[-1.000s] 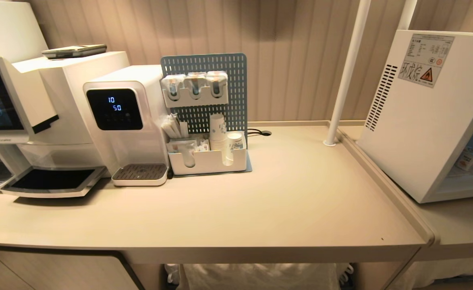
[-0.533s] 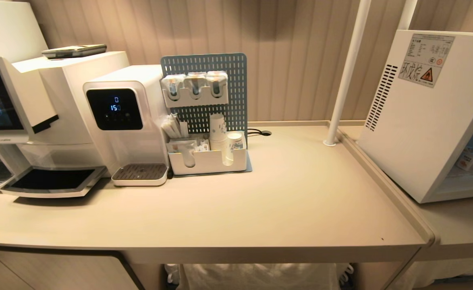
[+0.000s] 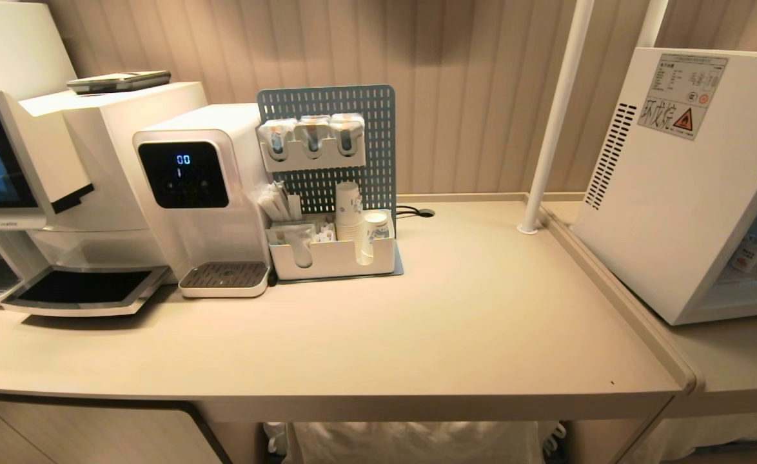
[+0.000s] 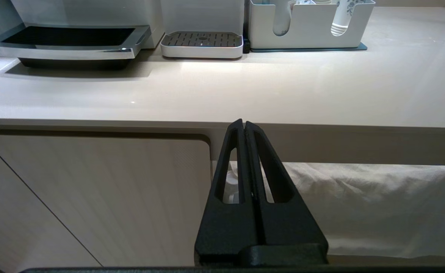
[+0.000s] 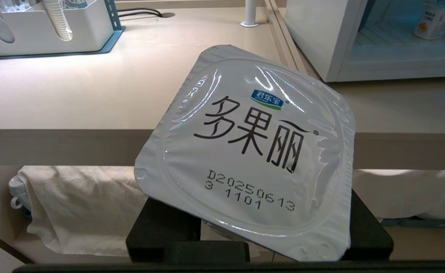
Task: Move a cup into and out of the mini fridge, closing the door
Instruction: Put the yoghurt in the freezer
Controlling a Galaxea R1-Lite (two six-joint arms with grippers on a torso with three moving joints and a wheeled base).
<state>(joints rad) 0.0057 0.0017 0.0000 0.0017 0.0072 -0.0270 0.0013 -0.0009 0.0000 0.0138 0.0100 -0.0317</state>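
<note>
Cup (image 5: 256, 151), white foil lid, black lettering, in right tool (image 5: 260, 231)

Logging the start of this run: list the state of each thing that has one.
mini fridge: front open, a carton on its shelf.
yogurt cup: sealed, held in the right hand.
left hand: shut, empty, below the counter edge.
water dispenser: display lit.

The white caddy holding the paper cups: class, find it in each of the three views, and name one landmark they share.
Head view: white caddy at centre-left, beside the water dispenser.
Left wrist view: at the top edge, right of centre.
Right wrist view: top-left corner.
Shared landmark: the beige counter.
</note>
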